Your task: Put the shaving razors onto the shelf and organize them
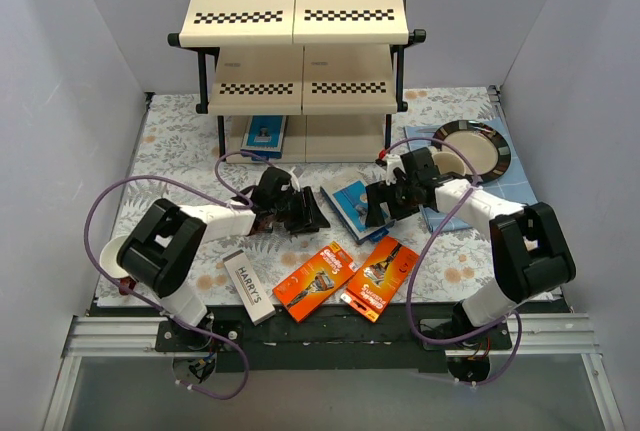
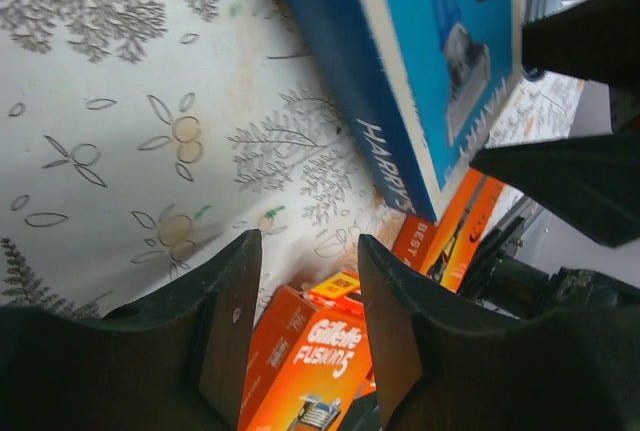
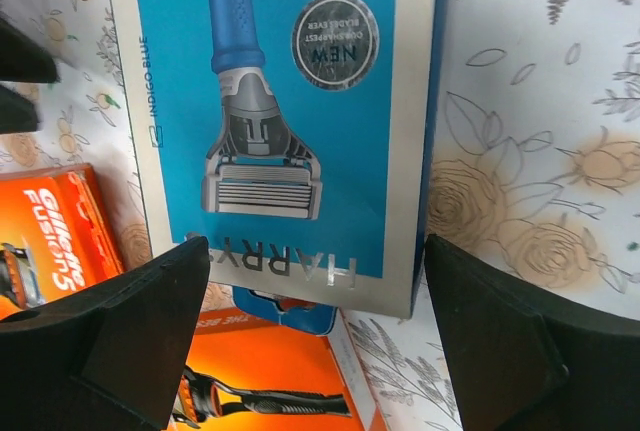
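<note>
The shelf point(image 1: 300, 51) stands at the back; one blue-and-white razor box point(image 1: 265, 134) lies on its bottom tier. A second blue-and-white box point(image 1: 352, 201) lies on the table between my grippers. My left gripper point(image 1: 305, 213) is open and empty just left of it. My right gripper point(image 1: 378, 206) is open wide and empty at its right end. The box fills the right wrist view point(image 3: 290, 121), above the gripper point(image 3: 315, 261). In the left wrist view, the gripper point(image 2: 310, 291) is short of the box point(image 2: 430, 61). Two orange Gillette cards point(image 1: 316, 279) point(image 1: 378, 278) and a white HARRY'S box point(image 1: 248, 286) lie near the front edge.
A dark-rimmed plate point(image 1: 472, 148) sits on a blue cloth at the back right. A pale mug point(image 1: 112, 261) shows behind the left arm's base. The flowered tablecloth point(image 1: 180, 151) covers the table. Grey walls close in both sides.
</note>
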Robot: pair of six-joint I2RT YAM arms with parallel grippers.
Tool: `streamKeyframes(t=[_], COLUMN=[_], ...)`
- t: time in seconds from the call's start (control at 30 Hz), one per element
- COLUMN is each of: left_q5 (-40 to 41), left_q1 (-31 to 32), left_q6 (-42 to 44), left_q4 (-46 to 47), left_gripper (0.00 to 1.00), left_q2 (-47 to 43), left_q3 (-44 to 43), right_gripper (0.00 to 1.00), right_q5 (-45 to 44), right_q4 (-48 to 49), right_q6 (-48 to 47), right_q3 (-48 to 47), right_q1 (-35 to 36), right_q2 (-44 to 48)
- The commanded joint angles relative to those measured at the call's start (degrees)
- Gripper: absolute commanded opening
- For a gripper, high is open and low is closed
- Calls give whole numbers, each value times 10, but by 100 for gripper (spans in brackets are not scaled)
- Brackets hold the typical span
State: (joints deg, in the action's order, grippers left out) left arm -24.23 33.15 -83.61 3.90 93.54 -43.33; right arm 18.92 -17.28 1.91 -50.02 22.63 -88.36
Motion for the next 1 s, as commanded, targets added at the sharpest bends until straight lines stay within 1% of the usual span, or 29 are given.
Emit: streamKeyframes(t=[0.0, 0.1, 0.2, 0.27, 0.3, 0.33, 0.4, 0.5, 0.57, 0.63, 0.67, 0.7, 0.73, 0.8, 0.83, 0.9, 0.93, 0.97], left_q5=[35, 27, 34, 45, 59, 61, 61, 48, 25, 5, -12, -28, -44, -63, -68, -99, -102, -102], left_q1=[3, 3, 2, 2, 1, 1, -6, -17, -19, -19, -19, -19, -19, -19, -19, -19, -18, -18], left_q6=[-36, -44, -41, -33, -27, -21, -19, -14, -1, 12, 21, 33, 48, 75, 86, 124, 133, 136], left_q4=[15, 38, 41, 15, -23, -35, -77, -77, -63, -51, -52, -43, -43, -43, -43, -43, -44, -49], left_gripper=[43, 44, 45, 45, 45, 46, 48, 50, 50, 50, 50, 50, 49, 49, 50, 50, 50, 50], left_q2=[21, 40, 55, 59, 54, 48, 26, -12, -30, -50, -56, -61, -67, -69, -69, -60, -56, -47], left_q3=[-18, -21, -38, -57, -68, -78, -78, -50, -18, 0, 15, 21, 25, 31, 29, 16, 10, 1], right_gripper=[95, 95, 95, 95, 95, 95, 95, 95, 96, 96, 95, 93, 87, 80, 73, 69, 65, 63], right_q5=[58, 77, 94, 96, 90, 73, 63, 36, -11, -33, -29, -21, 12, 45, 74, 102, 125, 136], right_q4=[37, 52, 65, 65, 59, 54, 47, 24, -1, -21, -25, -24, -22, -7, -1, 25, 33, 43], right_q6=[27, 39, 59, 63, 62, 62, 63, 75, 78, 78, 78, 73, 69, 64, 61, 64, 74, 82], right_q3=[-7, -15, -24, -34, -38, -40, -39, -28, -20, -16, -14, -10, -6, 6, 11, 26, 40, 47], right_q1=[12, 18, 22, 23, 23, 22, 19, 15, 12, 6, -2, -4, -7, -6, -7, -7, -7, -7], right_q2=[-12, -21, -33, -39, -39, -34, -24, 3, 27, 48, 56, 63, 73, 83, 85, 92, 93, 96])
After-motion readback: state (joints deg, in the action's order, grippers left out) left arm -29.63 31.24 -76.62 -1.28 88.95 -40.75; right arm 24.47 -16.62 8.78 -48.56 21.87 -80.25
